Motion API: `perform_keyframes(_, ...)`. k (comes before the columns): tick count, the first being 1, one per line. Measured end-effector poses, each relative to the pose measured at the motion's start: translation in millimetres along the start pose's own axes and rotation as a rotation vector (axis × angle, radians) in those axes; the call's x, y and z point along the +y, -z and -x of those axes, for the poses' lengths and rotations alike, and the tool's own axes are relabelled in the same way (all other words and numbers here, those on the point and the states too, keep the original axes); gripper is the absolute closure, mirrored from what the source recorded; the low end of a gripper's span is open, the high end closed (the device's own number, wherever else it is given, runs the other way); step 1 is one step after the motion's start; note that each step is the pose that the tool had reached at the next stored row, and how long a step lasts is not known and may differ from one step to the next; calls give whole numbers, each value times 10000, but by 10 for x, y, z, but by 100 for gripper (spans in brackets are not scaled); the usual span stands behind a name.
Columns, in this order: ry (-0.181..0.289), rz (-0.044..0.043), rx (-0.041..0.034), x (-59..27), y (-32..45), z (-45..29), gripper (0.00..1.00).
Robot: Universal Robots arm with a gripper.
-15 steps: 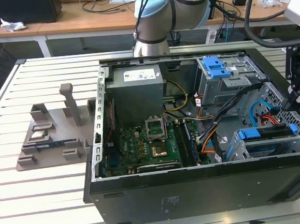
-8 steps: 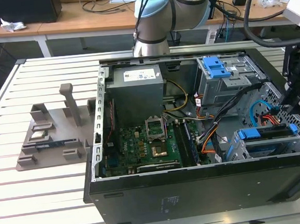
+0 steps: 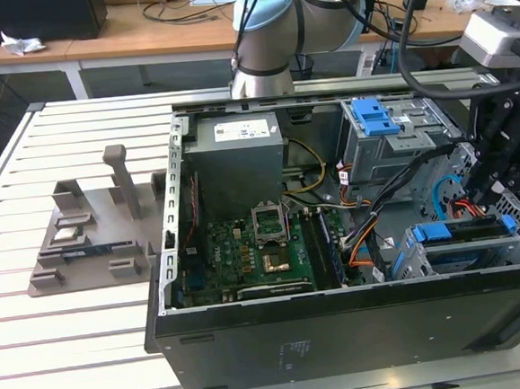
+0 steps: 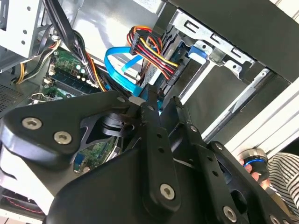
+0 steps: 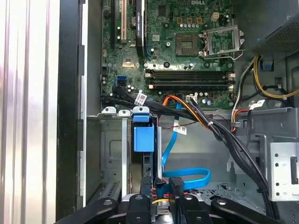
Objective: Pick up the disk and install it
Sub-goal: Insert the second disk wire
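Note:
The disk [image 3: 458, 232] sits edge-up in the lower drive cage [image 3: 427, 258] at the front corner of the open computer case, on the exterior view's right. Blue rails frame it. In the first wrist view its blue rail tab [image 5: 142, 136] stands over the slot and the disk's dark edge [image 5: 146, 164] runs down inside the cage. My gripper [image 3: 491, 190] hangs just above the disk's cabled end. In both wrist views its fingertips stand apart, with only blue cable and wires between them: gripper [image 5: 161, 186], gripper [image 4: 163, 99]. It looks open, holding nothing.
The grey power-supply box [image 3: 237, 156] and the motherboard [image 3: 247, 259] fill the case's other half. An upper drive cage [image 3: 391, 139] with a blue tab stands behind. Bundled cables [image 5: 219, 133] and a blue data cable [image 5: 187, 179] cross beside the slot. A grey parts stand [image 3: 92, 235] rests on the slatted table.

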State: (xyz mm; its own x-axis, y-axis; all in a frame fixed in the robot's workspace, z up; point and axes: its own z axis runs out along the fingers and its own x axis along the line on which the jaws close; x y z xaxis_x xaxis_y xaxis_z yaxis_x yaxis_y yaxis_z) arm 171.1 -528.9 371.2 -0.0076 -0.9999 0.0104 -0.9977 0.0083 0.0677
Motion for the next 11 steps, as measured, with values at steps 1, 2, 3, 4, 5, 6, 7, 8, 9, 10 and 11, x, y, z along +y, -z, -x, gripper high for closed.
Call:
perform_keyframes(1, 1, 0, 1, 0, 0, 0, 70)
perform_keyframes(2, 2, 0, 0, 0, 0, 0, 70)
perform_keyframes(3, 2, 0, -1, 0, -1, 0, 70)
perform_keyframes(4, 3, 0, -1, 0, 0, 0, 71)
perform_keyframes(5, 4, 0, -1, 0, -1, 0, 78)
perform_keyframes(6, 5, 0, -1, 0, -1, 0, 84)
perform_keyframes(7, 6, 0, -1, 0, -1, 0, 84)
perform_keyframes(8, 6, 0, -2, 0, -1, 0, 84)
perform_keyframes(9, 8, 0, -1, 0, -1, 0, 84)
perform_keyframes(10, 8, 1, -5, 0, -3, -6, 84)
perform_keyframes(11, 8, 0, -2, 0, -2, -21, 84)
